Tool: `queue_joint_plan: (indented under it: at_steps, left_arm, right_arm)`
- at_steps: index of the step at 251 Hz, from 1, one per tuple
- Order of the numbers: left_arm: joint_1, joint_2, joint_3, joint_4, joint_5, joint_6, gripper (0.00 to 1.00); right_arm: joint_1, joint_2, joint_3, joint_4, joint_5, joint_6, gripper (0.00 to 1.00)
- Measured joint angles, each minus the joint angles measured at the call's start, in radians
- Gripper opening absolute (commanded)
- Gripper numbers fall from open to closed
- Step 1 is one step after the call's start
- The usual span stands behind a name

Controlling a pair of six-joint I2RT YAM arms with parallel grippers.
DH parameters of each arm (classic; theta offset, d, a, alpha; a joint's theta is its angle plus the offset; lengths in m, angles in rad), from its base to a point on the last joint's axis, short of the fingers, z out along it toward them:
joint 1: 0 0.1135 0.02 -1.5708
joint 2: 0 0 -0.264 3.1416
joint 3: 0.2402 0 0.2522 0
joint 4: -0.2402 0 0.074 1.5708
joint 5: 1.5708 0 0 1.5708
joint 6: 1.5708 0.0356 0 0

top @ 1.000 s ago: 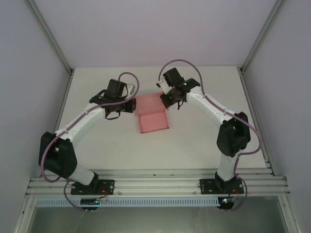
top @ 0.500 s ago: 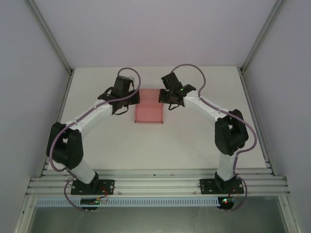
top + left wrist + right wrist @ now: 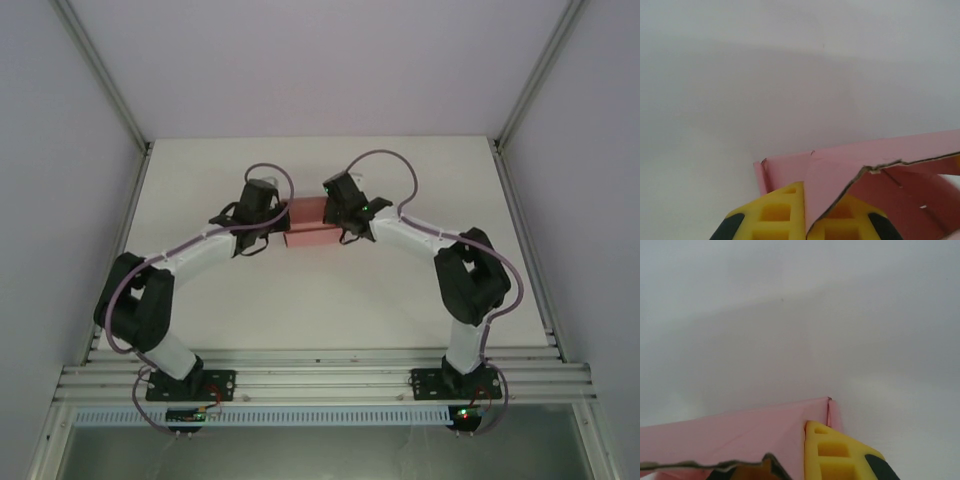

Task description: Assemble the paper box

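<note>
As the left wrist view showed, the left gripper [image 3: 807,210] was clamped on one end wall of the paper box [image 3: 310,224], with a yellow finger on either side of the pink card. The right gripper [image 3: 784,457] was clamped on the opposite wall. The box sat between them, over the bench [image 3: 400,300], midway between its left and right edges and nearer the far edge. Frame edges cut off part of it in the wrist views. Contact with the bench could not be determined from above.
</note>
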Motion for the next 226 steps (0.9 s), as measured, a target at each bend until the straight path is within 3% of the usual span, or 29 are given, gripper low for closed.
queue_joint_plan:
  at_steps: [47,134,160,174,207,226]
  left_arm:
    - [-0.019,-0.104,-0.151,0.085,0.032,0.008,0.0]
    - [-0.061,-0.201,-0.275,0.122,0.086,0.037,0.34]
    - [-0.061,-0.236,-0.287,0.107,0.112,0.033,0.49]
    - [-0.061,-0.27,-0.293,0.093,0.117,0.02,0.64]
    - [-0.063,-0.373,-0.305,0.051,0.125,-0.004,0.89]
    - [-0.063,-0.446,-0.319,0.022,0.124,-0.022,0.96]
  right_arm:
    - [0.062,-0.09,-0.135,0.056,0.07,-0.045,0.04]
    - [0.122,-0.2,-0.313,0.185,0.134,-0.105,0.07]
    - [0.14,-0.216,-0.331,0.194,0.149,-0.13,0.09]
    - [0.151,-0.222,-0.339,0.201,0.16,-0.142,0.09]
    - [0.174,-0.23,-0.35,0.212,0.18,-0.165,0.1]
    - [0.191,-0.231,-0.367,0.23,0.199,-0.175,0.1]
